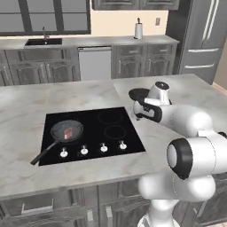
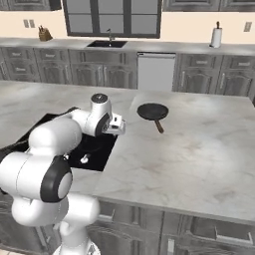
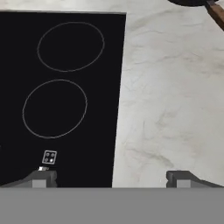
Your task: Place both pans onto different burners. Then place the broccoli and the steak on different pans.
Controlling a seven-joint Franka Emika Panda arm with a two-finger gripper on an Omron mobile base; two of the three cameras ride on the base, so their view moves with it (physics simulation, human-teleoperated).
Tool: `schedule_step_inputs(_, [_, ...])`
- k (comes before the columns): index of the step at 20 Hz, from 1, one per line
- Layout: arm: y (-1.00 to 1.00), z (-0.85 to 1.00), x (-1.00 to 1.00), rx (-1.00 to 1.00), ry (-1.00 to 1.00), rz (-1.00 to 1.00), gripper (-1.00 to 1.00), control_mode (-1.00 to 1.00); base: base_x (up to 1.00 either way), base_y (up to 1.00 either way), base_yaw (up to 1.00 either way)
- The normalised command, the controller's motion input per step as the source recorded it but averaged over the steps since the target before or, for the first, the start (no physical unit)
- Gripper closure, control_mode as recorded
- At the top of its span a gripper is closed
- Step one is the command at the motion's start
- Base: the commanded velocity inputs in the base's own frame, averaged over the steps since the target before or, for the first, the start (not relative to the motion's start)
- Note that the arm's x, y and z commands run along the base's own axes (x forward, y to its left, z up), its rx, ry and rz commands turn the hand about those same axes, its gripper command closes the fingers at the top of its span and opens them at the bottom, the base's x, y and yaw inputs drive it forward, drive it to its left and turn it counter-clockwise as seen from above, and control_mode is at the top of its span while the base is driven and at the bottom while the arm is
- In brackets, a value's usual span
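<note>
No words, brands or numbers can be read; the cooktop [image 3: 65, 131] bears one small white four-dot burner sign near its knobs.

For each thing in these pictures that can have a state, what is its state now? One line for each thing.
Pan with black handle: on the front left burner, steak inside.
Steak: lying in that pan.
Pan with brown handle: on the counter, right of the cooktop, empty.
Right burners: bare, no pan.
Gripper: open, holding nothing, above the cooktop's right edge.
Cooktop: flat, knobs along the front.
</note>
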Motion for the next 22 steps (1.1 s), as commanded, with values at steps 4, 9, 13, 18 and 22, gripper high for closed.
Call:
schedule_step_inputs(4, [0.00, 0.00, 0.00, 0.00, 0.00, 0.00, -1.00, 1.00, 0.38, -0.48, 0.00])
schedule_step_inputs(9, [0.00, 0.00, 0.00, 0.00, 0.00, 0.00, -1.00, 1.00, 0.33, -0.32, 0.00])
schedule_step_inputs(13, [0.00, 0.00, 0.00, 0.00, 0.00, 0.00, -1.00, 1.00, 0.05, -0.03, 0.00])
schedule_step_inputs(18, [-0.20, 0.00, 0.20, 0.00, 0.00, 0.00, -1.00, -1.00, 0.00, 0.00, 0.00])
schedule_step_inputs(22, [-0.86, 0.00, 0.57, 0.02, 0.00, 0.02, -1.00, -1.00, 0.00, 0.00, 0.00])
